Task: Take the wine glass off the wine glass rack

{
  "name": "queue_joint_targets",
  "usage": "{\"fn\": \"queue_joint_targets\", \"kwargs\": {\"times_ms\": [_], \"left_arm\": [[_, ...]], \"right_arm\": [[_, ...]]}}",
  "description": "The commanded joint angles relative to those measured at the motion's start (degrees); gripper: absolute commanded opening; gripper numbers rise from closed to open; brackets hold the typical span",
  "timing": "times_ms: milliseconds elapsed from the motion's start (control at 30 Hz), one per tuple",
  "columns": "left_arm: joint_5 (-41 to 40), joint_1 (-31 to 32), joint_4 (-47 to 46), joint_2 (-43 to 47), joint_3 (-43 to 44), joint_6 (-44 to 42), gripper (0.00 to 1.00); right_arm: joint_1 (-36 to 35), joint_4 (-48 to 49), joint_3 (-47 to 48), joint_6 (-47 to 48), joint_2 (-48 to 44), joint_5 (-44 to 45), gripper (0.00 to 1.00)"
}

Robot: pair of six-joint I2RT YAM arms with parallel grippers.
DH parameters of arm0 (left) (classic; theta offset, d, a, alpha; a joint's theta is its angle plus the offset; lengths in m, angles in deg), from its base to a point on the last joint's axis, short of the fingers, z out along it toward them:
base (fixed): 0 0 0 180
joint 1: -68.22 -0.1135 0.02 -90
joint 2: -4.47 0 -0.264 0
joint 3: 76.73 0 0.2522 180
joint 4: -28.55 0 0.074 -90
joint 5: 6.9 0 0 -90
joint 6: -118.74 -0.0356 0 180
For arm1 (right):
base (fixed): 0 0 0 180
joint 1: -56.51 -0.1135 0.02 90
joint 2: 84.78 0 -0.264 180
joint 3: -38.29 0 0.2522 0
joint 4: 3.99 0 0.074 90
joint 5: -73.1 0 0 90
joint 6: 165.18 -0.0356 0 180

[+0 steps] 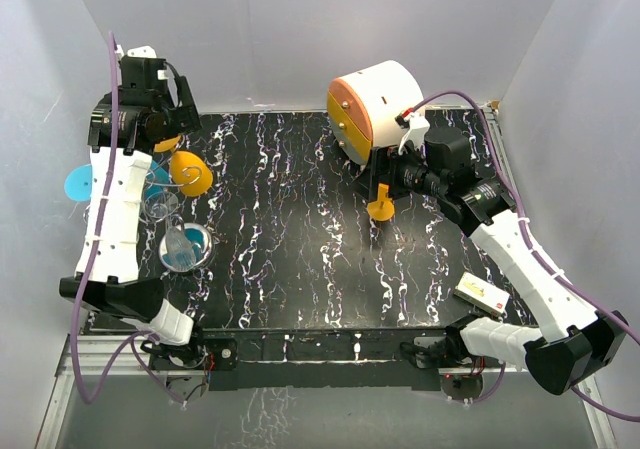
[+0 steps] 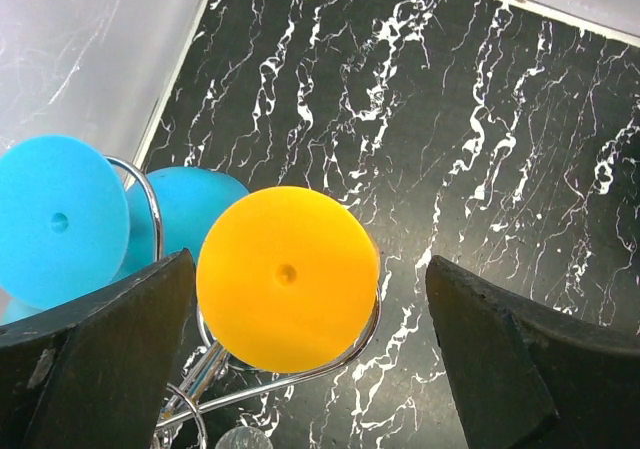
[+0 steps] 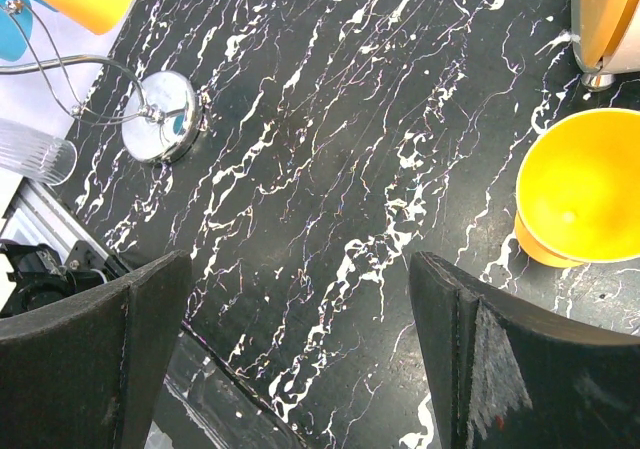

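**Orange glass on the rack, open jaws either side of its foot**

The orange wine glass (image 2: 287,274) hangs on the wine glass rack (image 3: 160,116), held in a curled chrome wire arm. Its round foot faces the left wrist camera. The rack stands on its shiny disc base at the left side of the black marbled table (image 1: 300,259), and the orange glass is on the rack's far side.

The left gripper (image 2: 308,264) is spread wide, one finger on each side of the foot, not clamped on it. Two blue wine glasses (image 2: 55,219) hang just left of the orange one, and a clear ribbed glass (image 3: 35,151) also hangs on the rack.

Well to the right, the right gripper (image 3: 300,264) is also wide apart and holds nothing. A second orange wine glass (image 3: 585,199) stands upright on the table just beside it, near the round white-and-orange drawer cabinet (image 1: 385,99).
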Motion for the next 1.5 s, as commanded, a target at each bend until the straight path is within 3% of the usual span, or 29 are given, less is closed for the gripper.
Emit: {"fn": "queue_joint_targets", "kwargs": {"times_ms": [0,1233,1467], "left_arm": [[1.73,-1.08,-0.31,3.54,-1.55,0.52,0.99],[12.07,-7.82,-4.57,4.97,-8.68,1.81,0.98],[12.55,-8.15,-4.66,5.1,-8.69,1.66,0.87]], "right_arm": [[0.28,2.16,-0.38,0.54,-1.14,-0.51,0.88],[0.28,3.65,-2.17,-0.63,-1.24,-1.2,0.88],[0.28,3.99,-2.17,-1.03,-1.09,-1.3,0.88]]}}
